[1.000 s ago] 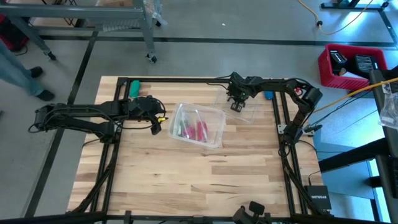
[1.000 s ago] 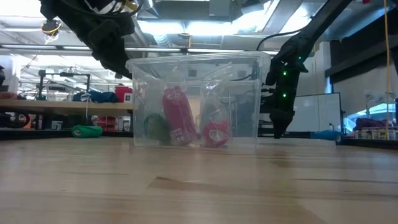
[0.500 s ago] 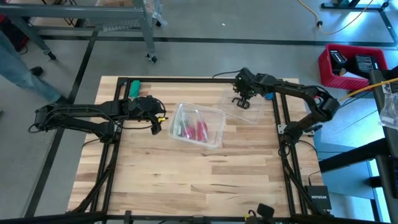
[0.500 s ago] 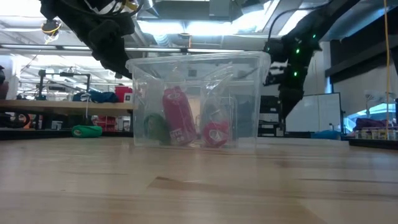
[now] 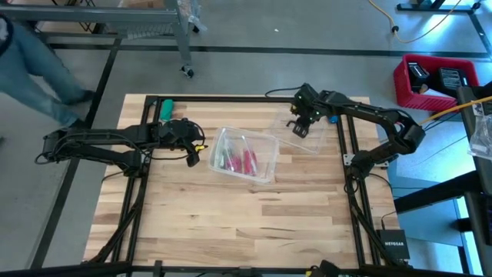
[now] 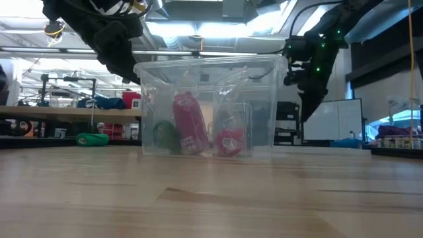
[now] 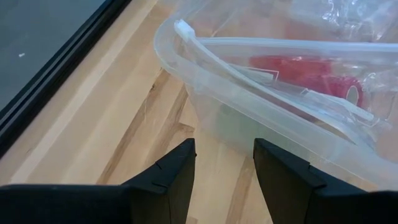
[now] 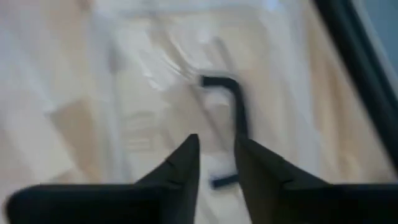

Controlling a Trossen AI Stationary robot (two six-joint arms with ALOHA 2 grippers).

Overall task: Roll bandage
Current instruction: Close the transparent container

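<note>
The red-pink cloth bandage roll (image 5: 248, 161) lies inside the clear plastic box (image 5: 268, 144) mid-worktop. The left gripper (image 7: 224, 167) waits just beside the box, jaws apart. The right gripper (image 5: 300, 128) hovers over a clear flat lid (image 5: 316, 143), jaws slightly apart, empty.

Clear box (image 5: 269, 146) mid-table; red crate (image 5: 407, 91) on floor.

White "NETGEAR" lettering, on a black box (image 5: 393, 245) (beside the table's right edge), nothing else legible
</note>
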